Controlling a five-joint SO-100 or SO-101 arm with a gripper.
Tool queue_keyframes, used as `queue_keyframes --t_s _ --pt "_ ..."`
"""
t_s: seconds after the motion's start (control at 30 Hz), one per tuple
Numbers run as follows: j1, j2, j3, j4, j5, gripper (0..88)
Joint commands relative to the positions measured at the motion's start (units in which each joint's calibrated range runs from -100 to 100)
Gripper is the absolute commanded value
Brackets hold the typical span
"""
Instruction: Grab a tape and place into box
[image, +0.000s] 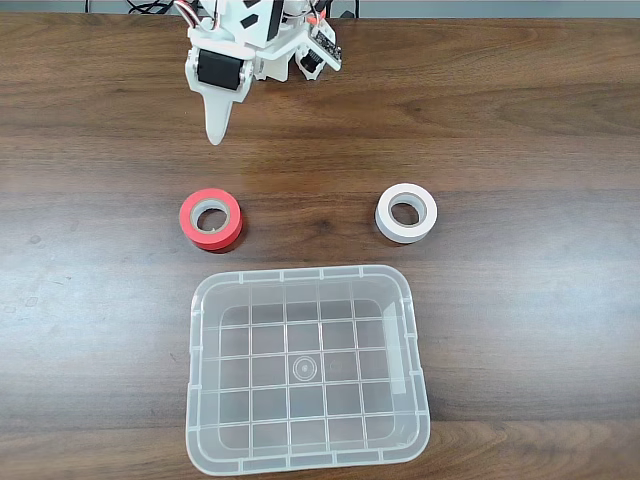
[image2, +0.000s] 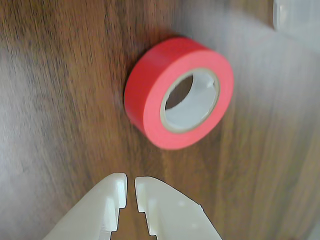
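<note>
- In the fixed view, the red tape (image: 211, 218) lies flat on the wooden table (image: 90, 150), left of the middle, and its grey core faces up.
- The tape is just beside the far left corner of the box (image: 305, 368), but it does not touch the rim.
- The gripper (image: 214, 135) hangs near the far edge of the table, in line with the red tape and apart from it, with its white tip pointing toward the tape.
- The arm (image: 255, 40) behind it is white with black motors and stands at the far edge.
- In the wrist view, the fingers (image2: 162, 210) are almost together, with only a thin gap between the tips, and they hold nothing.
- In this view the red tape lies beyond the tips, well apart from them, on bare wood.
- The clear box stands at the near edge of the table, around the middle, with a grid bottom and nothing inside.
- The white tape (image: 406, 213) lies flat right of the middle, near the far right corner of the box and well apart from the red one.
</note>
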Motion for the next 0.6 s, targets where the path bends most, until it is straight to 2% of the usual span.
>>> queue_keyframes --t_s 0.0,0.17,0.4,0.57 --pt "5.1 13.9 -14.0 -0.6 1.2 1.3" --pt "8.8 25.0 -23.2 -0.6 1.4 1.3" --pt "8.8 37.0 -32.0 -0.3 1.5 1.3" --pt "8.6 42.8 -35.6 -0.2 4.6 1.4"
